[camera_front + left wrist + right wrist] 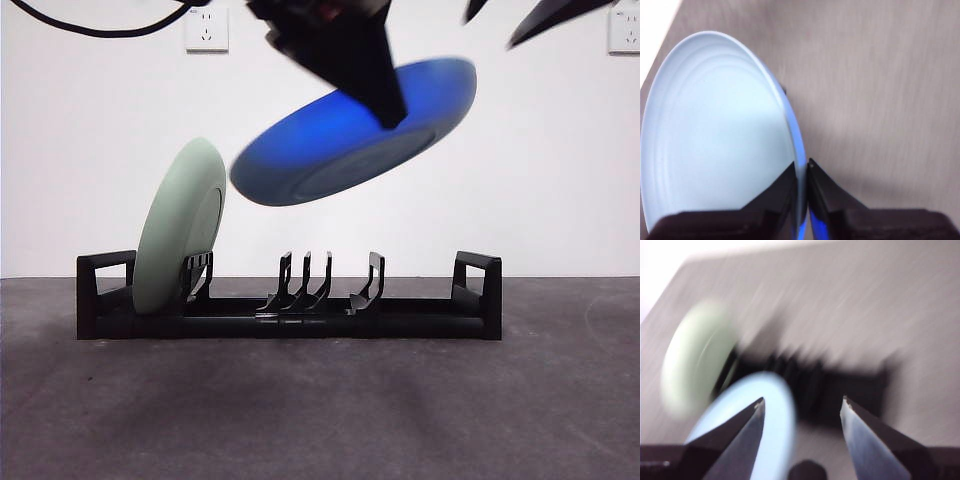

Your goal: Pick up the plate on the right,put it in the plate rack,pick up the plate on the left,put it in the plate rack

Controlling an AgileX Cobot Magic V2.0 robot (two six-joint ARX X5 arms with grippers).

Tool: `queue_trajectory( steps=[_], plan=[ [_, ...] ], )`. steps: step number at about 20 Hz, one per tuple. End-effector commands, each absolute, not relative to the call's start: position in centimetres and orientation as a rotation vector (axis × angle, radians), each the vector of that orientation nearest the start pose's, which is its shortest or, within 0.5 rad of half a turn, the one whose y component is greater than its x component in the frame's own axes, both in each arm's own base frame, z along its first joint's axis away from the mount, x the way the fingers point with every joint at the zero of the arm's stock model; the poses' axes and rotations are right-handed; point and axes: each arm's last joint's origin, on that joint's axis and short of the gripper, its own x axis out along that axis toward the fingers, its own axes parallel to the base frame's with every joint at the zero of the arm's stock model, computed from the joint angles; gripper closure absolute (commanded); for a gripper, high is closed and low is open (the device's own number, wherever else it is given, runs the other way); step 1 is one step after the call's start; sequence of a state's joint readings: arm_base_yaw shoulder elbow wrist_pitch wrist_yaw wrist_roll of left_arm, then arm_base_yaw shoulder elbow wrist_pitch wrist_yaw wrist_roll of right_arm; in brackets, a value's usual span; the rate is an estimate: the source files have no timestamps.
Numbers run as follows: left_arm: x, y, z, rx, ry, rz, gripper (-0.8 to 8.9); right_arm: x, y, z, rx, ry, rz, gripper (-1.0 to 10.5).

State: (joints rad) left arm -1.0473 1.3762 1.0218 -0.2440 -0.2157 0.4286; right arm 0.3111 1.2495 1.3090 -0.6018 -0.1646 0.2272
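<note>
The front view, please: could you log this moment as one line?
left hand: shut on round blue plate, tilted above black plastic plate rack | right hand: open, empty | pale green plate: racked at one end

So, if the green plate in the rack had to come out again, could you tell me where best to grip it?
By its top rim, from above: the green plate stands nearly upright, leaning, at one end of the plate rack, whose prongs block its lower edge.

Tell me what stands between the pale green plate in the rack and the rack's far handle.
Only bare curved prongs of the black plate rack, per the front view.
</note>
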Motion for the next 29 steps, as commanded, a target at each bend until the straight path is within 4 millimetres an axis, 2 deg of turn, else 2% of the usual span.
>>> queue_trajectory(
  steps=[1,4,7,9,14,21,29],
  plan=[
    [17.2,-25.1,28.4,0.51,0.344,-0.913,8.22,23.3,7.3,39.7,0.162,0.487,0.354,6.9],
    [20.2,-23.8,29.5,0.214,0.32,-0.962,8.22,21.7,6.3,41.0,0.155,0.411,0.325,6.9],
    [23.4,-22.6,30.2,-0.07,0.272,-1.005,8.22,21.1,6.1,41.5,0.157,0.389,0.326,7.0],
    [25.3,-22.3,29.9,-0.204,0.246,-0.993,8.22,21.1,6.1,41.4,0.157,0.394,0.326,7.0],
    [28.7,-21.9,28.6,-0.396,0.225,-0.976,8.22,21.1,6.1,41.4,0.153,0.398,0.325,7.0],
    [32.3,-21.8,27.6,-0.441,0.25,-0.916,8.22,21.1,6.0,41.4,0.127,0.389,0.282,7.0],
    [33.3,-22.2,25.8,-0.432,0.333,-0.885,8.22,21.2,5.9,41.4,0.119,0.383,0.277,7.0]
  ],
)
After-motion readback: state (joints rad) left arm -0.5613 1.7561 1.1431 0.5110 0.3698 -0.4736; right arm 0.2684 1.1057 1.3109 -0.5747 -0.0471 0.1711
